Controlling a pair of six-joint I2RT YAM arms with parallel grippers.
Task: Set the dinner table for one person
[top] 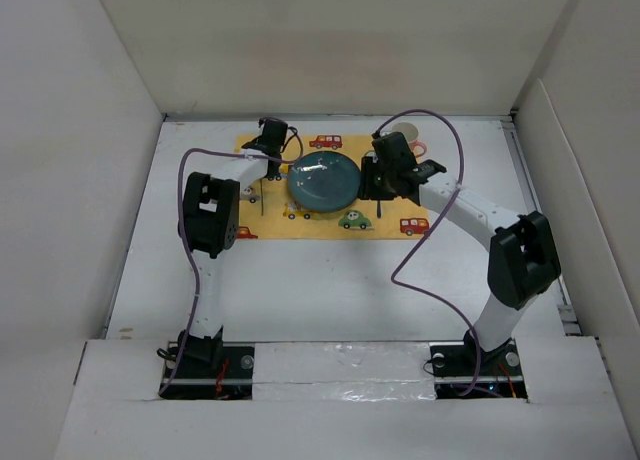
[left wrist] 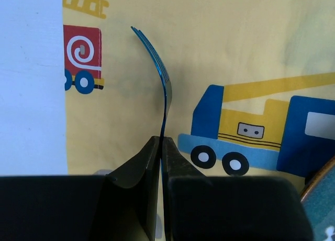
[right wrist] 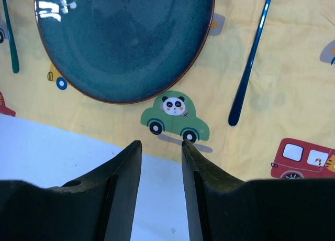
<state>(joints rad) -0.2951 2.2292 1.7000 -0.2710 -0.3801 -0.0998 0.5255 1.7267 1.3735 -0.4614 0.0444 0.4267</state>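
Spreading flat, matte and white beneath everything, the tabletop [top: 330, 290] fills the space in front of both arm bases and carries, toward its far side, a yellow cloth mat [top: 320, 227] printed with cartoon cars; a round, glossy teal plate [top: 323, 180] with a brownish rim sits at the middle of the mat. The left hand [left wrist: 161, 141] is clamped tight on the thin stem of a blue metallic fork [left wrist: 166, 89], held on edge over the mat's left part with its curved tines pointing away; whether the tines touch the cloth cannot be told. The likeliest trouble lies there: let go on edge, the fork would probably topple to one side and land crooked, or stray toward the bare tabletop; the slim, slick stem could also pivot in so narrow a grip; pressed down and dragged, it might ruck the soft cloth and shift what lies on it. The right hand [right wrist: 161, 146] hangs partly open and empty above the mat, at the plate's right edge; a careless move could nudge the smooth glazed plate or the long, slender blue utensil [right wrist: 251, 63] lying right of it; the thin teal handle left of the plate is the held fork's.
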